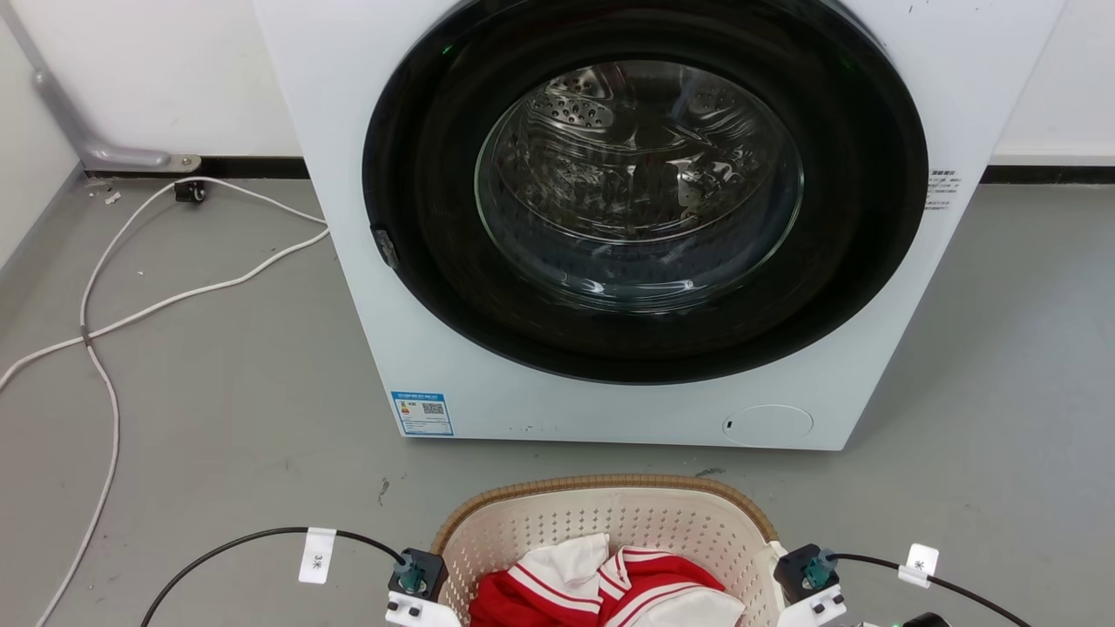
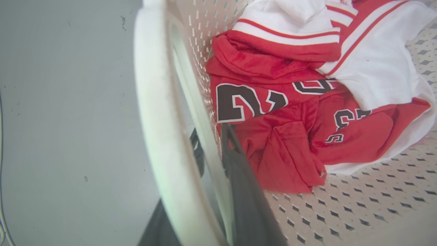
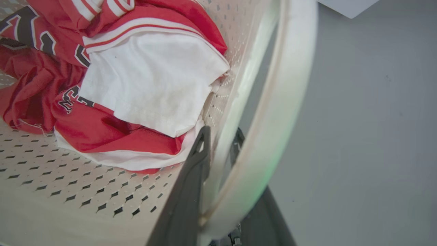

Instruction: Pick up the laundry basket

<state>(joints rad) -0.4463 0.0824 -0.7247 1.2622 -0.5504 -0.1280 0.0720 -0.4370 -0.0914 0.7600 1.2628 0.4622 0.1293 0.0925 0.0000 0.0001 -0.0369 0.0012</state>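
Observation:
The laundry basket, cream-white and perforated with a brown woven-look rim, stands on the grey floor in front of the washing machine. It holds red and white clothes. My left gripper straddles the basket's left wall under the white handle, one finger inside and one outside, closed on the wall. My right gripper clamps the right wall the same way beneath the other handle, its inner finger lying beside the clothes.
The white washing machine with its round dark glass door shut stands directly beyond the basket. White cables trail over the floor at the left. Black cables run from both wrists along the bottom of the head view.

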